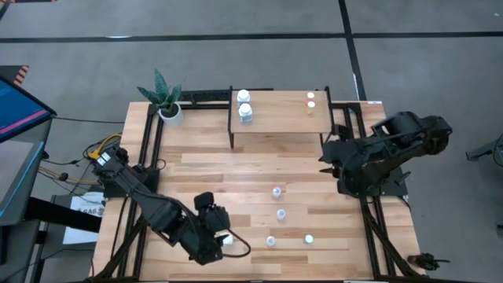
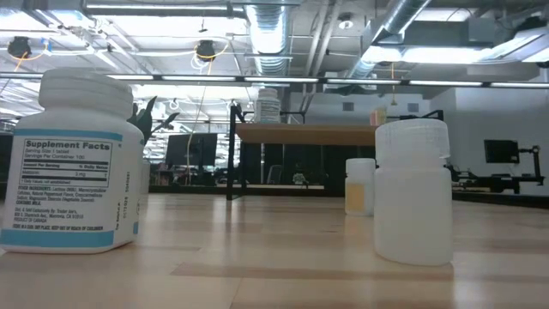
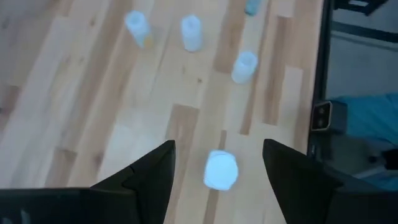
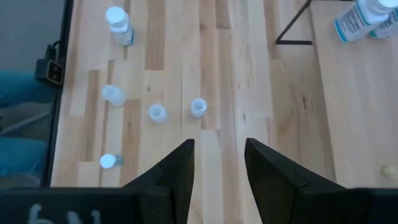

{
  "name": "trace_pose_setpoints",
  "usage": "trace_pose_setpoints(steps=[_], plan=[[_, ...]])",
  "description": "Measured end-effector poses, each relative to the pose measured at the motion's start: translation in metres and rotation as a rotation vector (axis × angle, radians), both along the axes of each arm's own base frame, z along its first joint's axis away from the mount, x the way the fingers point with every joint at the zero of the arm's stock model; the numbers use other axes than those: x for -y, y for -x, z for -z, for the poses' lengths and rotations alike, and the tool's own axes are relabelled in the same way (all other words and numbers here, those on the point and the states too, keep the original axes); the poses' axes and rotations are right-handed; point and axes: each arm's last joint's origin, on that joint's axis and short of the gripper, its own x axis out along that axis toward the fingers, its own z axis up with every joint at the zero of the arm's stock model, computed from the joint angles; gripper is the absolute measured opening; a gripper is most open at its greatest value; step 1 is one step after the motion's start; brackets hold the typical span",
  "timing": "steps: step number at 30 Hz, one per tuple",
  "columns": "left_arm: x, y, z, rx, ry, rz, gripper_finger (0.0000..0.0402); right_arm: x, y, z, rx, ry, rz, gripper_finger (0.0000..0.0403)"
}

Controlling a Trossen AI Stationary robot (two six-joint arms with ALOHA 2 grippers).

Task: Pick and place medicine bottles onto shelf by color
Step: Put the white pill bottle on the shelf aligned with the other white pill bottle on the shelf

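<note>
Left gripper (image 3: 217, 165) is above white bottle (image 3: 221, 170), seemingly ungripped.

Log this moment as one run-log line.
left gripper: open above white bottle | right gripper: open, empty, near shelf | shelf: two white bottles placed

Three white bottles (image 1: 244, 105), four bluish (image 1: 277, 192), two small-capped (image 1: 310, 100)

Shelf (image 1: 279, 118) at the table's (image 1: 204, 165) far edge: two bottles (image 1: 244, 104) on its left end, two small ones (image 1: 310, 100) on its right. Plant pot (image 1: 168, 108) left of it. Four bottles (image 1: 280, 214) near centre-front; one (image 3: 221, 170) below my left end effector's (image 3: 217, 168) fingers.
</note>
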Motion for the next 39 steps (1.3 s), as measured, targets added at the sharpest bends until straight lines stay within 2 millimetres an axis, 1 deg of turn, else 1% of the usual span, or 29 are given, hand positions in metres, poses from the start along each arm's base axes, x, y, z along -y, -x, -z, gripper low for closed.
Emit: trace_pose_setpoints(steps=[4, 7, 12, 16, 18, 23, 30, 33, 39], plan=[[0.008, 0.001, 0.027, -0.024, -0.016, 0.025, 0.0229, -0.003, 0.001, 0.0, 0.0, 0.0, -0.014, 0.0163], [0.009, 0.002, 0.049, -0.058, -0.015, 0.05, 0.0229, -0.003, 0.002, 0.0, 0.002, 0.0, -0.015, 0.0163], [0.012, 0.004, 0.079, -0.126, 0.05, 0.091, 0.0229, -0.002, 0.001, 0.0, 0.002, 0.002, -0.014, 0.0163], [0.014, 0.008, 0.098, -0.155, 0.085, 0.118, 0.0229, -0.002, 0.001, 0.0, 0.002, 0.008, -0.019, 0.0163], [0.012, 0.011, 0.107, -0.185, 0.073, 0.12, 0.0229, -0.002, 0.001, 0.0, 0.002, 0.008, -0.019, 0.0163], [0.009, 0.015, 0.118, -0.213, 0.048, 0.126, 0.0229, -0.002, 0.001, 0.0, 0.002, 0.008, -0.019, 0.0163], [0.008, 0.015, 0.124, -0.193, 0.03, 0.145, 0.0229, -0.002, 0.001, 0.0, 0.002, 0.008, -0.019, 0.0163], [0.008, 0.016, 0.133, -0.181, 0.046, 0.149, 0.0229, -0.002, 0.001, 0.0, 0.002, 0.008, -0.019, 0.0163], [0.008, 0.013, 0.139, -0.103, 0.024, 0.152, 0.0229, -0.002, 0.001, 0.0, 0.002, 0.008, -0.019, 0.0163]])
